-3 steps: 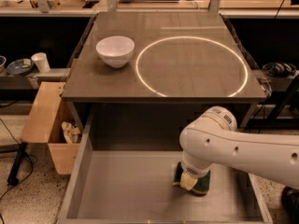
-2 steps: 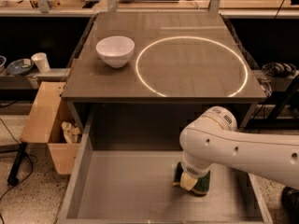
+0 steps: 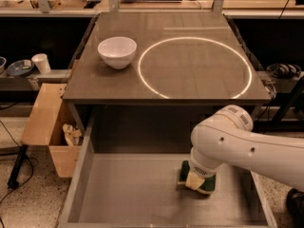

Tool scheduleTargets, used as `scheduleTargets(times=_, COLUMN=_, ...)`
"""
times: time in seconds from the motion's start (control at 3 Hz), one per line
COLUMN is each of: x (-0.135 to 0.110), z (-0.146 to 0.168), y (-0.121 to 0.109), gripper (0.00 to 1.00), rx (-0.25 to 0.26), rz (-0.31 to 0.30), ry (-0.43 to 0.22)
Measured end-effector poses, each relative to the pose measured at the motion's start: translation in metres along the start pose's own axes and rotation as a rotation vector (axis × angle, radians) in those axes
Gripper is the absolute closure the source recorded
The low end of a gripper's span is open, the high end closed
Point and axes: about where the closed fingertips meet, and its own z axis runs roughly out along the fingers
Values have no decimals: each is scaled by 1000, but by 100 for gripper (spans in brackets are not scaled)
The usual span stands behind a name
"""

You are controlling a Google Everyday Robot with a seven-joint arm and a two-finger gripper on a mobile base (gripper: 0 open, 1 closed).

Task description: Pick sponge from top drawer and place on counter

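The top drawer (image 3: 128,191) is pulled open below the counter (image 3: 194,70), which has a bright ring of light on it. The sponge (image 3: 183,174), dark green over yellow foam, is held just above the drawer's bottom at the right of middle. My gripper (image 3: 197,180) reaches straight down from the white arm (image 3: 237,141) and sits right on top of the sponge, covering most of it. Only the sponge's left and lower right edges show.
A white bowl (image 3: 117,51) stands on the counter's left side, outside the ring. A tan cardboard box (image 3: 45,122) hangs open to the left of the drawer. A paper cup (image 3: 41,63) and a dish stand on a shelf at far left.
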Motion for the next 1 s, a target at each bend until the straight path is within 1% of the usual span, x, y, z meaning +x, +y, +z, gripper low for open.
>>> scheduleTargets(times=0.33, x=-2, z=-21, y=-9, gripper=100, rx=-10, rz=-18, ry=-79)
scheduleTargets(times=0.67, x=-5, z=-45, y=-14, gripper=100, rx=-34, rz=-53, ry=-167)
scheduleTargets(times=1.0, x=-5, z=-46, y=-13, gripper=100, rx=-34, rz=-57, ry=-170)
